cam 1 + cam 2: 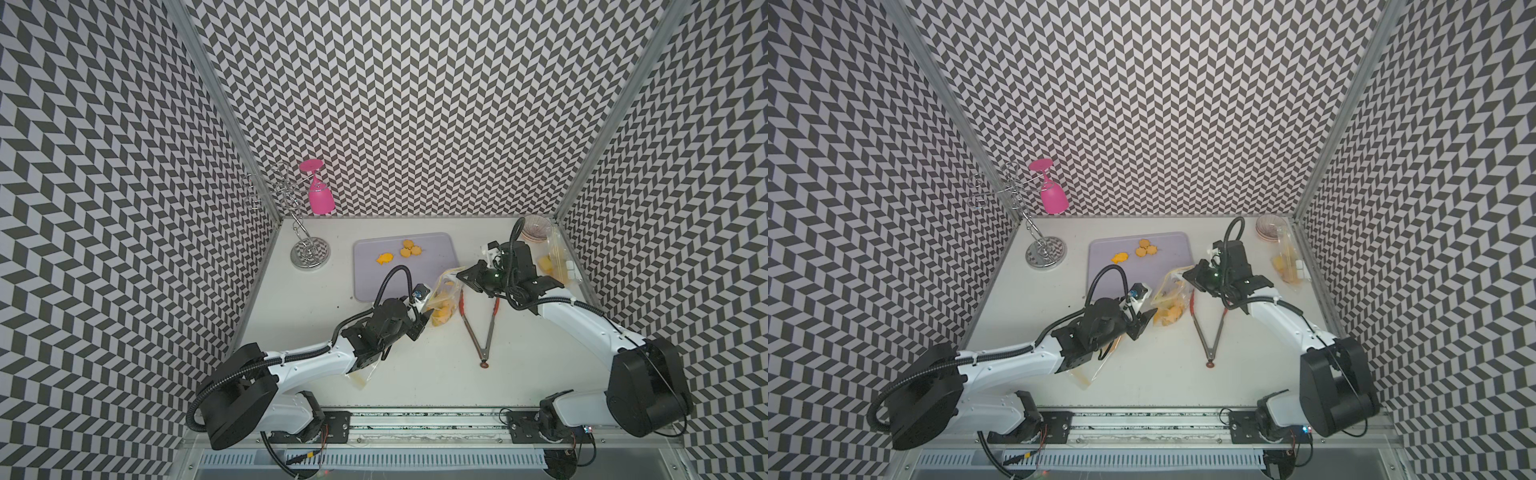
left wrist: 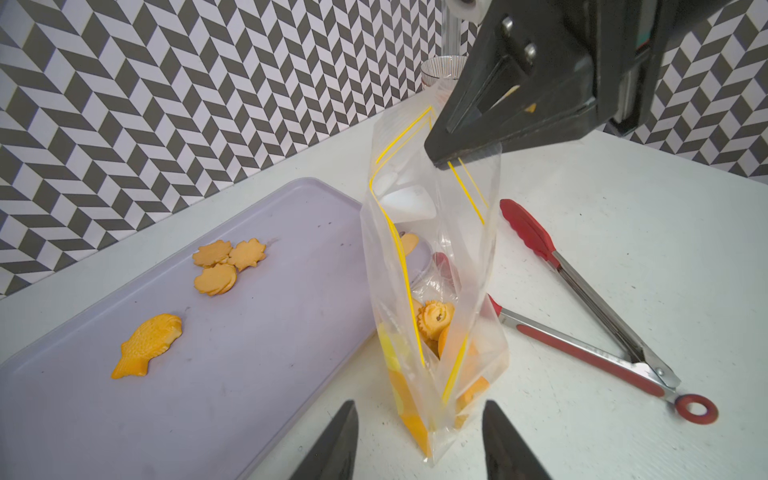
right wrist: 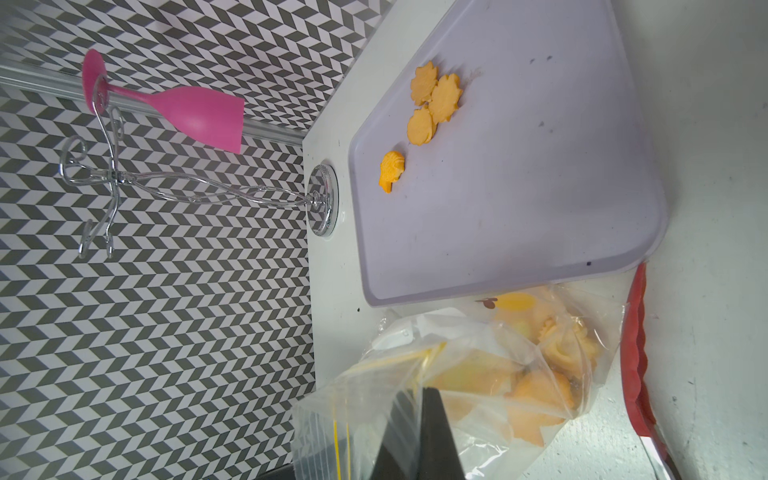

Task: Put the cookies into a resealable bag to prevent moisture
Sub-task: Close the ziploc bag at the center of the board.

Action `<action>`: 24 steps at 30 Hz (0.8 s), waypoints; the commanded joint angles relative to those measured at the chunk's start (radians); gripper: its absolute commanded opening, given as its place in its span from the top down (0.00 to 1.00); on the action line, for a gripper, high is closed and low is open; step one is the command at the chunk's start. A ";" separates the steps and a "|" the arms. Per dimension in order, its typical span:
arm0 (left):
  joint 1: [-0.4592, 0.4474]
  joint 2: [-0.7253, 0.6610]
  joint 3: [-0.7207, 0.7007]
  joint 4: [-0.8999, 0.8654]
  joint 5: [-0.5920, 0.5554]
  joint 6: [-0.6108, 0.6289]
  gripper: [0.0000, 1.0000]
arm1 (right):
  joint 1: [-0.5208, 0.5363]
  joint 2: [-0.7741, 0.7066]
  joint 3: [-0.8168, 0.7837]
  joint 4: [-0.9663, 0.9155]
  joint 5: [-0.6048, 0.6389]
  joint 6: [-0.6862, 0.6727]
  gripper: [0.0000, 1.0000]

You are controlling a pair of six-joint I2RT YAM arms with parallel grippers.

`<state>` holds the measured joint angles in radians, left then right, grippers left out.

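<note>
Chevron walls box in a white table (image 1: pixel 415 374). In both top views the bag (image 1: pixel 444 297) stands just off the near right corner of the tray (image 1: pixel 428 274), between the two arms. The right gripper (image 1: pixel 460 275) pinches its top rim and the left gripper (image 1: pixel 422 326) sits by the rim's near end. Four cookies (image 1: pixel 409 248) lie loose on the tray, well apart from both grippers, and more fill the bag. Tongs (image 1: pixel 484 328) lie just right of the bag. On the left wrist view, the left gripper (image 2: pixel 419 415) has its jaws apart on either side of the near end of the bag's (image 2: pixel 457 249) open rim, not pinching it, while the right gripper (image 2: pixel 453 156) is clamped on the zip edge. On the right wrist view, the right gripper (image 3: pixel 428 415) is closed on the rim, with bagged cookies (image 3: pixel 540 395) just past its tip.
</note>
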<state>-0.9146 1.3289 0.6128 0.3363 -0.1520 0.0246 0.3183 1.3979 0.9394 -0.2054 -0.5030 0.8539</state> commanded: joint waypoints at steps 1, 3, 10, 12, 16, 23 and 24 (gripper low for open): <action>0.007 0.018 0.047 0.046 0.006 0.031 0.54 | -0.004 -0.003 -0.007 0.055 -0.009 -0.004 1.00; 0.009 0.032 0.055 0.048 0.009 0.037 0.57 | -0.003 -0.003 -0.008 0.057 -0.009 -0.004 1.00; 0.011 0.062 0.064 0.049 0.022 0.047 0.65 | -0.005 -0.004 -0.008 0.058 -0.014 -0.002 1.00; 0.011 0.065 0.060 0.049 0.033 0.053 0.70 | -0.005 -0.003 -0.008 0.059 -0.015 -0.002 1.00; 0.019 0.064 0.058 0.054 0.042 0.060 0.83 | -0.005 -0.004 -0.011 0.060 -0.021 -0.002 1.00; 0.051 0.064 0.096 -0.015 0.077 0.084 1.00 | -0.004 -0.033 -0.011 0.045 -0.015 -0.018 1.00; 0.058 0.052 0.103 -0.030 0.090 0.083 1.00 | -0.005 -0.047 -0.008 0.044 -0.013 -0.034 1.00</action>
<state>-0.8726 1.3933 0.6724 0.3428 -0.0944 0.0898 0.3183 1.3956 0.9321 -0.1982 -0.5140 0.8486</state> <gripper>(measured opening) 0.048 0.047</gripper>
